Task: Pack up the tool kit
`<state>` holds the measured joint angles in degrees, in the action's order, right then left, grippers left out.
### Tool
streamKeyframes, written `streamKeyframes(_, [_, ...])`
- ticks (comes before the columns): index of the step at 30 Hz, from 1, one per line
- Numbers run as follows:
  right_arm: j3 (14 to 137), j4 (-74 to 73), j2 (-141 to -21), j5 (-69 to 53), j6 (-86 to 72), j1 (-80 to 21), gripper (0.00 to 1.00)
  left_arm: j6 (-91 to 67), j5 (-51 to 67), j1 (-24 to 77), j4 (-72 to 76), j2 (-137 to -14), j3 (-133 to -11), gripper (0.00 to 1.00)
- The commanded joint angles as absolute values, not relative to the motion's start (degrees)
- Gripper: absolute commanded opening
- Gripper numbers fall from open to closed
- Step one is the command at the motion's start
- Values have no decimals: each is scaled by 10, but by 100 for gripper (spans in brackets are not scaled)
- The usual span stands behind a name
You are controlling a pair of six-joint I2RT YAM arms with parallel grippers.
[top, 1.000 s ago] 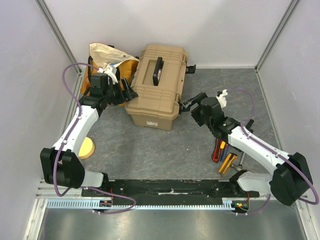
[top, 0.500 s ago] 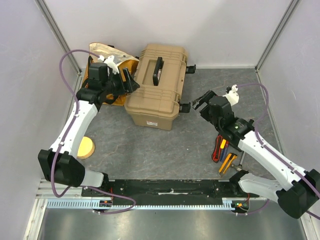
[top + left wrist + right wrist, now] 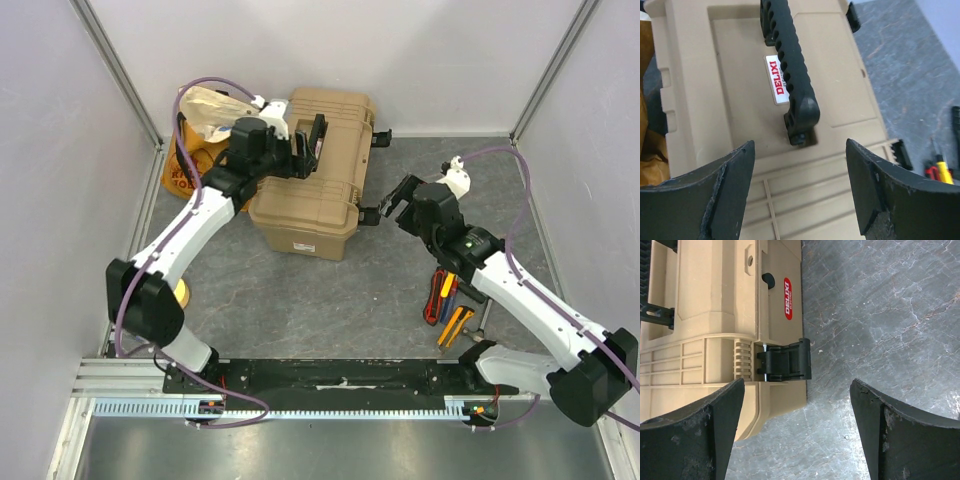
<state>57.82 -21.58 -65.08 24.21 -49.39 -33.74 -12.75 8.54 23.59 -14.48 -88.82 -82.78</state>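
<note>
The toolbox [image 3: 318,195] stood upright at the far middle of the table [image 3: 330,290]. The left gripper [image 3: 800,176] hung open and empty over its black handle [image 3: 789,65]. The right gripper [image 3: 797,430] was open and empty, facing the side latch [image 3: 785,360].

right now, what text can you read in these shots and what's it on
"DELIXI": red sticker on the toolbox lid, beside the black handle; smaller line beneath is blurred.
"DELIXI": red oval badge on the toolbox near a black latch; small print unreadable.
White label on the toolbox front: too small to read.
Print on the orange bag: too small.
</note>
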Motion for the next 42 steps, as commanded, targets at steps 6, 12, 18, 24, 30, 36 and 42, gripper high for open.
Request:
streamKeyframes(6, [610,-212,-674,242,-469,-338,93,-61,-31,272,-105,-984,-905,73])
streamKeyframes(12, [616,-204,-696,239,-458,-338,93,-78,-41,273,-125,-1014,-947,22])
streamKeyframes(18, [620,-196,-714,232,-458,-336,94,-149,-32,270,-202,-1024,-1055,2])
streamKeyframes(24, [625,-180,-727,191,-473,-316,93,-287,80,239,-232,-1005,-1121,2])
streamKeyframes(30, [606,-141,-735,121,-482,-279,92,-363,152,196,-226,-980,-1119,2])
streamKeyframes(36, [613,-90,-767,50,-437,-265,93,-405,216,158,-200,-960,-1091,2])
streamKeyframes(42, [676,-98,-844,18,-373,-271,95,-446,273,124,-168,-942,-1053,2])
